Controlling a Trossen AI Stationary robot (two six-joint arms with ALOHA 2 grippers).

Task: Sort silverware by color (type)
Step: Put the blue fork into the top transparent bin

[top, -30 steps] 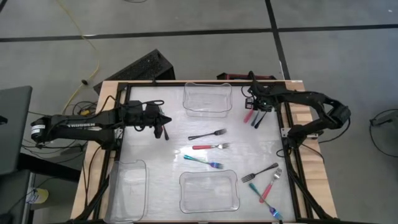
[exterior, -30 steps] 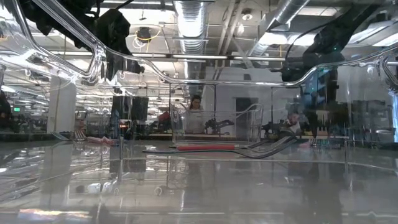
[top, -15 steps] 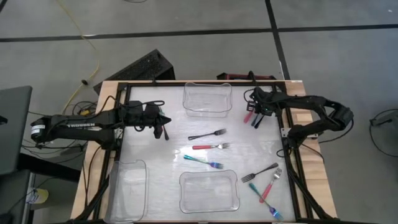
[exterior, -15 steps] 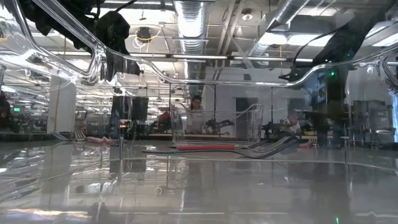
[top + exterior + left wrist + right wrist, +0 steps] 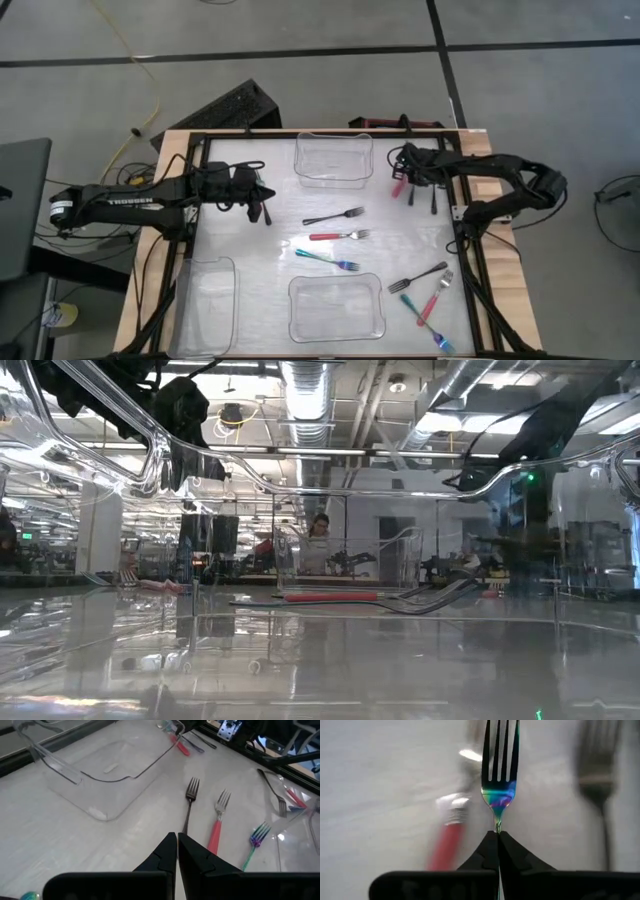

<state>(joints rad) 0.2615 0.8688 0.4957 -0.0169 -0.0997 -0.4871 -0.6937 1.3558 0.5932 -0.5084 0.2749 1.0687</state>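
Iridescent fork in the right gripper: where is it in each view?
High view: hidden under the right gripper, far right of the table, beside the far clear bin.
Low view: cannot make it out.
Left wrist view: cannot single it out; the same bin shows.
Right wrist view: iridescent fork centre, pinched by its handle, tines pointing away.

Overhead cam looks straight down on my whole table point(image 5: 250, 250). Low cam sits at tabletop height, facing level into the room. Left wrist cam looks past its fingers point(image 5: 167, 855) at the middle forks point(image 5: 188, 805), shared with overhead. Right wrist cam: very close beyond its fingertips.
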